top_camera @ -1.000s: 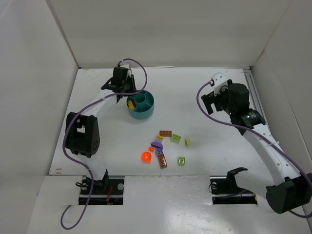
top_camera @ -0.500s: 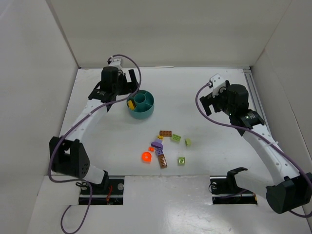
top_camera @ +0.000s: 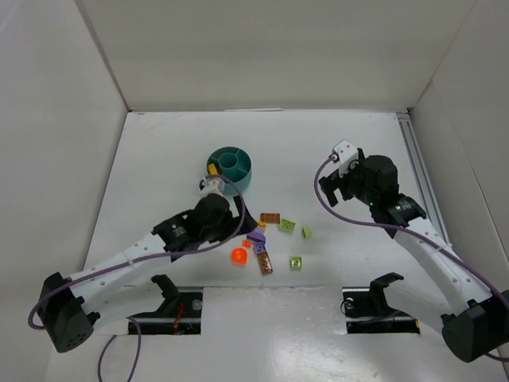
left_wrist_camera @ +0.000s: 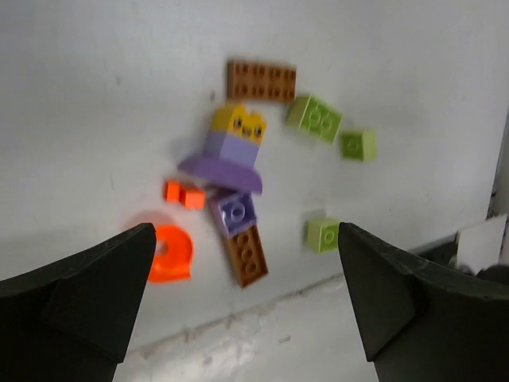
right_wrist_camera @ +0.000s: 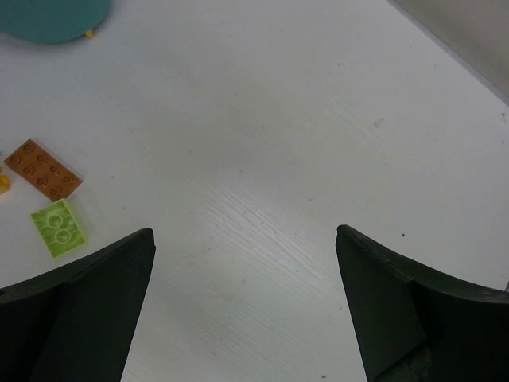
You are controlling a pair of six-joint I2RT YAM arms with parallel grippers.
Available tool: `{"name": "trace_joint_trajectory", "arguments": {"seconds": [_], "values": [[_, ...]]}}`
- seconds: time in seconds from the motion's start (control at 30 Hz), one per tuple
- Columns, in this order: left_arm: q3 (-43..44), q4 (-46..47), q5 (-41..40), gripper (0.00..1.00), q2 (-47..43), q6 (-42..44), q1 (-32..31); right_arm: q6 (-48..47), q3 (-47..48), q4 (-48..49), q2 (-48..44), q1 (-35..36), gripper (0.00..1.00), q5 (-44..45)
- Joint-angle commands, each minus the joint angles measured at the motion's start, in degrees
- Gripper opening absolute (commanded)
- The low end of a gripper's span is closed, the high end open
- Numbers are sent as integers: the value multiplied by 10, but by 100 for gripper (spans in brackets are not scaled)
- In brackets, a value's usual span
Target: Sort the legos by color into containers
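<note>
Left wrist: our left tool (left_wrist_camera: 246, 228) wide, empty, above square purple lego (left_wrist_camera: 235, 213); we centre, avoiding the touching brown lego (left_wrist_camera: 247, 255).

Left arm (top_camera: 135, 255): stretched forward, low.
Left gripper (left_wrist_camera: 245, 229): jaws wide apart, empty.
Right arm (top_camera: 429, 247): raised, angled inward.
Right gripper (right_wrist_camera: 243, 232): jaws wide apart, empty.

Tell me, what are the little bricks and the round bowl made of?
The little bricks look like hard plastic: bright even colours, smooth faces, crisp moulded studs. The round teal bowl is probably plastic too, smooth and one flat colour, though it is too small here to be sure.
</note>
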Motion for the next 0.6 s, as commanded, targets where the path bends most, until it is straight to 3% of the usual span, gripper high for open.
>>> {"name": "trace_joint_trajectory", "arguments": {"seconds": [0.0,0.07,0.3,0.43,0.57], "values": [[-39,-69,-81,96,-28,-191,-103,22,-29,52,-27,21,100,9],[-47,-106,-110,93,-18,-292,-169,28,-48,59,-34,29,100,9],[-32,-191,-98,71,95,-476,-270,33,-77,59,-69,53,100,31],[-42,-207,-110,65,93,-524,-284,28,-89,65,-85,53,100,31],[-99,-190,-143,57,28,-579,-284,17,-89,65,-85,53,100,31]]}}
